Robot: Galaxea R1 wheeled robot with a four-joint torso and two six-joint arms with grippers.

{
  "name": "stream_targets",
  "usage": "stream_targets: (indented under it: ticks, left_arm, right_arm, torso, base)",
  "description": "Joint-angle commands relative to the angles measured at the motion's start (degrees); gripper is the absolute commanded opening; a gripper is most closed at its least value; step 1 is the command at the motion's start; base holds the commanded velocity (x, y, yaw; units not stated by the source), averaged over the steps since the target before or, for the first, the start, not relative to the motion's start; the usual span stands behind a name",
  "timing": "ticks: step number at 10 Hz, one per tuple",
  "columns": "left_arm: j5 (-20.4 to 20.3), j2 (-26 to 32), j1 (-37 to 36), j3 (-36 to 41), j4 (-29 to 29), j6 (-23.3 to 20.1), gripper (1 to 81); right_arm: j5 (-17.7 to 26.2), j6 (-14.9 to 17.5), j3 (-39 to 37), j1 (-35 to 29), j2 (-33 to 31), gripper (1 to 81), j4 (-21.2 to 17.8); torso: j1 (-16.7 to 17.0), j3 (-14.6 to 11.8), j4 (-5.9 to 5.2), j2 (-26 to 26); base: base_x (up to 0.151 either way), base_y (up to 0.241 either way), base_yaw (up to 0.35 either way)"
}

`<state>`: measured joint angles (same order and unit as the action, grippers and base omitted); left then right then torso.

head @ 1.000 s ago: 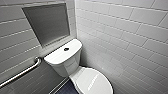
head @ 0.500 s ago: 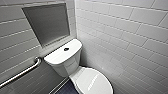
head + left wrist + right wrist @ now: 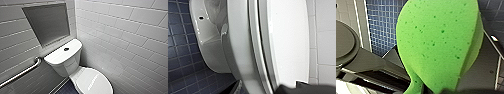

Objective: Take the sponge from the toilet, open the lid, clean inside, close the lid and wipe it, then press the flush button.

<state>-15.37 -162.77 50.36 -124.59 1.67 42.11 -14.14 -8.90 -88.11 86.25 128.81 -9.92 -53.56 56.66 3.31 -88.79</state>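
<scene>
The white toilet [image 3: 62,60] stands in the corner of a tiled room, its oval lid [image 3: 92,81] down over the bowl. On the flat tank top sits the small dark flush button [image 3: 66,49]. The left wrist view looks along the shut lid [image 3: 288,42] and the bowl's outer side [image 3: 213,50], with dark parts of my left gripper [image 3: 293,88] at that picture's edge, close to the lid. The bright green sponge [image 3: 441,42] looms large in the right wrist view, and my right gripper [image 3: 433,87] is shut on its narrow waist.
A metal grab bar [image 3: 22,72] runs along the left wall below a recessed grey niche [image 3: 47,23]. White tiled walls close in behind and to the right of the toilet. Dark blue floor tiles [image 3: 180,62] lie beside the bowl.
</scene>
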Motion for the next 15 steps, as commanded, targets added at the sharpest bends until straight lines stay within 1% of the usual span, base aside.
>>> stream_targets:
  ticks: [1,2,5,6,11,15]
  left_arm:
    - [1.7,-1.3,-7.0,1.8,0.5,1.7,81.1]
    - [1.7,-1.7,-7.5,2.2,0.8,1.7,81.1]
    - [2.0,-5.0,-7.7,-2.0,1.5,1.7,81.1]
    - [3.5,-5.2,-7.2,-1.9,1.6,1.7,81.1]
    - [3.9,-7.2,-6.4,-2.4,2.4,1.7,81.1]
    - [3.9,-10.7,-7.5,-7.3,1.8,1.8,81.1]
  right_arm:
    - [2.5,0.1,0.8,-0.9,-1.4,1.0,1.3]
    - [2.4,0.0,0.7,-0.9,-1.2,1.0,1.3]
    - [2.3,-0.2,-1.0,-1.9,-0.2,1.0,1.3]
    - [2.3,-0.2,-0.8,-2.3,-0.1,1.0,1.3]
    - [2.3,-0.3,-2.9,-3.4,1.1,1.0,1.3]
    - [2.3,-0.4,-4.7,-3.5,2.8,1.0,1.2]
  torso:
    - [0.0,0.0,0.00,0.0]
    - [0.0,0.0,0.00,0.0]
    - [0.0,0.0,0.00,0.0]
    - [0.0,0.0,0.00,0.0]
    - [0.0,0.0,0.00,0.0]
    - [0.0,0.0,0.00,0.0]
  base:
    - [0.000,0.000,0.000]
    - [0.000,0.000,0.000]
    - [0.000,0.000,0.000]
    - [0.000,0.000,0.000]
    - [0.000,0.000,0.000]
    - [0.000,0.000,0.000]
